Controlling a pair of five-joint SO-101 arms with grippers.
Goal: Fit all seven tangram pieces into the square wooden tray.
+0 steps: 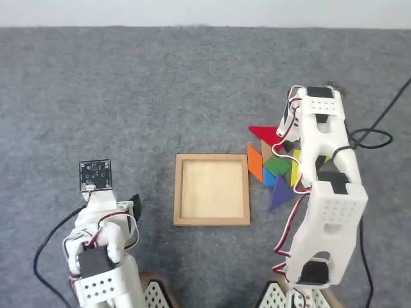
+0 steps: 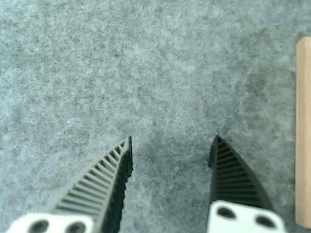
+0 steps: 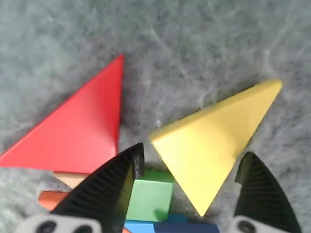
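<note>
The square wooden tray (image 1: 212, 156) lies mid-table. Just to its right the tangram pieces sit in a cluster: red triangle (image 1: 265, 134), orange parallelogram (image 1: 255, 162), green square (image 1: 278, 165), blue piece (image 1: 269, 178), purple triangle (image 1: 280, 193). The right arm (image 1: 321, 147) hangs over this cluster and hides part of it. My right gripper (image 3: 193, 153) is open, its fingers on either side of the yellow triangle (image 3: 214, 138), with the red triangle (image 3: 77, 126) and green square (image 3: 150, 199) beside it. My left gripper (image 2: 172, 141) is open over bare carpet, left of the tray's edge (image 2: 303, 131).
Grey carpet covers the whole table. The left arm (image 1: 103, 244) stands at the front left, near its base. A black cable (image 1: 379, 131) loops at the right edge. Open carpet stretches behind and to the left of the tray.
</note>
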